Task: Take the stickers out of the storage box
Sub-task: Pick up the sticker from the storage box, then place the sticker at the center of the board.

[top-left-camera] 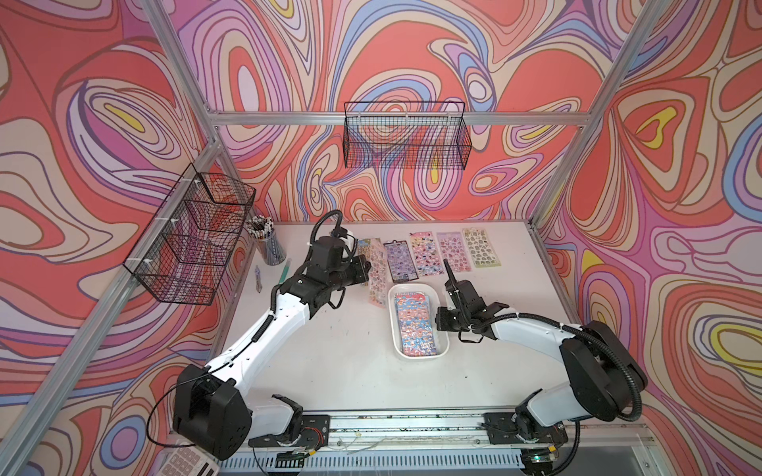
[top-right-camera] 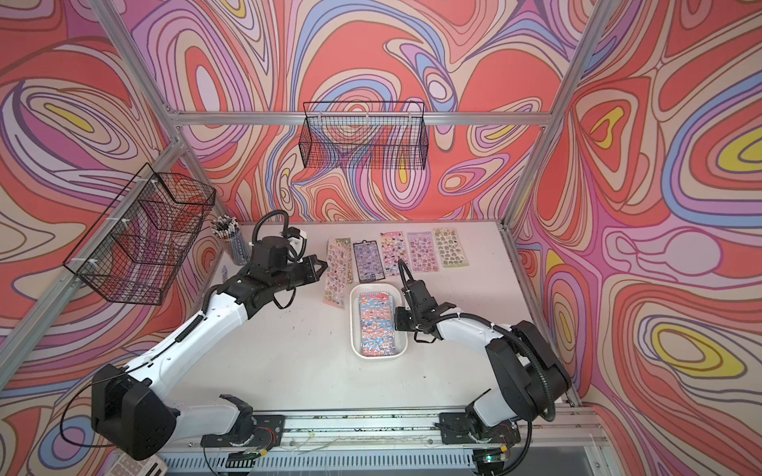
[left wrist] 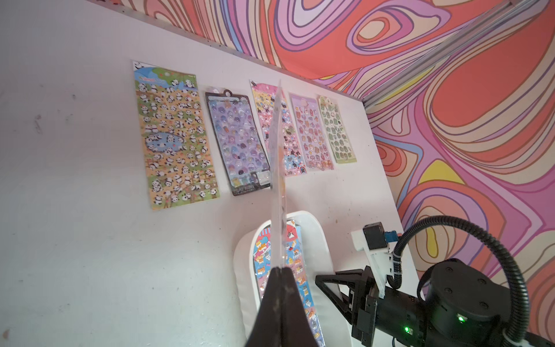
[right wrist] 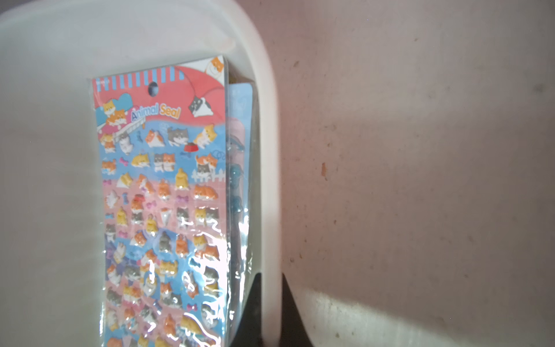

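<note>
L fingers (left wrist: 275, 281) were pinched shut on one clear-wrapped sticker sheet (left wrist: 277, 156), which showed edge-on to the L wrist cam. In both top views that sheet (top-left-camera: 377, 280) hung at abt 11 o'clock from the storage box (top-left-camera: 418, 357), its far end over the row of laid-out sheets. We couldn't tell if it touched the tabletop (top-left-camera: 330, 354).

R fingers (right wrist: 255, 315) were closed too, nipping the box's 3 o'clock wall w/ the rim between them.

The box sat near tabletop centre, a bit toward 3 o'clock, long side running 12 to 6. The other stickers (top-left-camera: 412, 325) lay stacked flat inside it. A cat "Animal Seal" sheet (right wrist: 162, 195) was on top, w/ a blue one peeking out beneath.

Five more sheets lay flat in a row at 12 to 1 o'clock by the back edge: panda (left wrist: 177, 135), purple (left wrist: 237, 141), pink (top-left-camera: 426, 253), lilac (top-left-camera: 453, 251) and green (top-left-camera: 477, 247).

A pencil cup (top-left-camera: 268, 243) stood at 10 o'clock, w/ a green pen (top-left-camera: 284, 270) just beside it.
</note>
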`<state>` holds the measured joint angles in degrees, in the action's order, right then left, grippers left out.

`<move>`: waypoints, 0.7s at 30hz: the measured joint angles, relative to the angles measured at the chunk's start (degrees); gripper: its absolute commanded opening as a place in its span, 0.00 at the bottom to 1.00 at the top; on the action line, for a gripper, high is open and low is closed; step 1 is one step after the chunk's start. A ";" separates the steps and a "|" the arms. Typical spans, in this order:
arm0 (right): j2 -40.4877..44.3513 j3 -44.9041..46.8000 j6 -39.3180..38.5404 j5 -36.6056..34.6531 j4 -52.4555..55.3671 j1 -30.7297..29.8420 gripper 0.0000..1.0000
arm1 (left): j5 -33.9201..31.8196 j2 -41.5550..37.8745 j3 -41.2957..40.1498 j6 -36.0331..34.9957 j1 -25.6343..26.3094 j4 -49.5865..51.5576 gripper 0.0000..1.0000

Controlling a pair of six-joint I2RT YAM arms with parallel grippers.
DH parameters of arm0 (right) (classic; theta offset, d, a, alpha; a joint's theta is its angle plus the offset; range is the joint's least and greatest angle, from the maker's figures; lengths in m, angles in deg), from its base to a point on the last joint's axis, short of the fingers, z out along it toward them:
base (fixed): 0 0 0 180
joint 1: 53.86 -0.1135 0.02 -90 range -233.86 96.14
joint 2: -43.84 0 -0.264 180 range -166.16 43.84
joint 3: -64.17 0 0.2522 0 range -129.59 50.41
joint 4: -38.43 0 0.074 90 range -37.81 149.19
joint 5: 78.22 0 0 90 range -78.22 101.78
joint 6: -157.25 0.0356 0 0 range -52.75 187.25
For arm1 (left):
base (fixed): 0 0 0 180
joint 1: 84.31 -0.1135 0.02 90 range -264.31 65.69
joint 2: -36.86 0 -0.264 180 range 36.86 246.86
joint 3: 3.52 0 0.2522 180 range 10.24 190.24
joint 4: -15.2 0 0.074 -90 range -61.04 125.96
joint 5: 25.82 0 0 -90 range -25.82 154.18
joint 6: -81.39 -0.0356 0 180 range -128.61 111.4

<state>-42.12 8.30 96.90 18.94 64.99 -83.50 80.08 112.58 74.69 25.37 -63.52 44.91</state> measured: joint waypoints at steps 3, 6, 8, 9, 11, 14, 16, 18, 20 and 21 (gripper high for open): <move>0.00 0.00 -0.07 0.24 -0.07 0.00 0.00 | 3.32 1.46 1.53 -1.53 -5.11 1.11 0.00; -0.04 0.00 -0.22 0.81 -0.15 0.00 0.00 | 6.97 4.04 2.73 -2.95 -9.79 1.46 0.00; -0.04 0.00 -0.44 1.31 -0.15 0.00 0.00 | 9.20 6.78 3.93 -4.13 -12.28 1.42 0.00; -0.04 0.00 -0.57 1.53 -0.13 0.00 0.00 | 9.92 8.17 4.57 -4.72 -13.05 1.42 0.00; -0.04 0.00 -0.87 1.88 -0.07 -0.02 0.00 | 11.34 11.63 6.14 -5.97 -14.14 1.40 0.00; 0.00 0.02 -1.14 2.05 0.02 -0.02 0.00 | 13.18 16.39 8.20 -6.99 -15.28 0.87 0.00; 0.07 0.11 -1.27 2.12 0.04 -0.02 0.00 | 14.23 19.54 9.35 -7.48 -16.06 -0.07 0.00; 0.22 0.20 -1.40 2.23 0.09 -0.02 0.00 | 15.04 22.62 10.47 -7.87 -17.03 -1.14 0.00; 0.35 0.44 -1.55 2.34 0.11 -0.02 0.00 | 15.91 25.42 11.21 -7.89 -18.18 -2.40 0.00; 0.37 0.48 -1.60 2.36 0.09 -0.02 0.00 | 16.35 26.45 11.30 -7.89 -18.73 -3.02 0.00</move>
<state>-41.74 8.78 95.30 21.30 65.07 -83.53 96.43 139.03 85.99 17.48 -82.25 41.89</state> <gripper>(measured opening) 0.060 0.047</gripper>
